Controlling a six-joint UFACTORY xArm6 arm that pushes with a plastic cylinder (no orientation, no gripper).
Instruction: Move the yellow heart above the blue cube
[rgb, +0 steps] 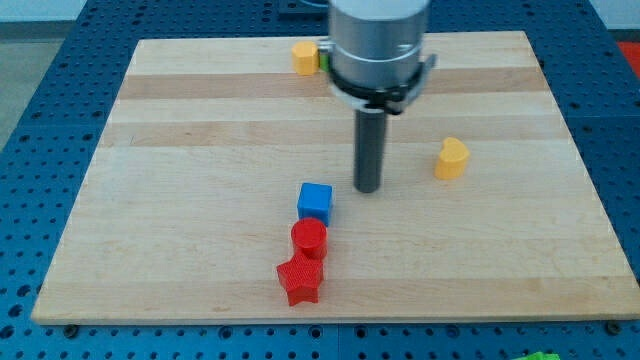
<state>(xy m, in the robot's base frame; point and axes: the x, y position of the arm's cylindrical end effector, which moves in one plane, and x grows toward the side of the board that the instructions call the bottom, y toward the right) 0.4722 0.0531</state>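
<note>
- Pale wooden surface (200, 150) sat on blue pegboard.
- Rig had no fingers; my tip (368, 188) stood just right of and above the blue cube (315, 203).
- Yellow heart (451, 158) lay to the tip's right, apart.
- Approach step, seemingly; next, get behind the heart and push it leftward above the cube.
- Red cylinder (309, 238), red star (299, 281), yellow block (304, 57) idle.

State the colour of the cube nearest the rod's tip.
Blue: the blue cube sits just left of my tip, clearest in the camera view.
</note>
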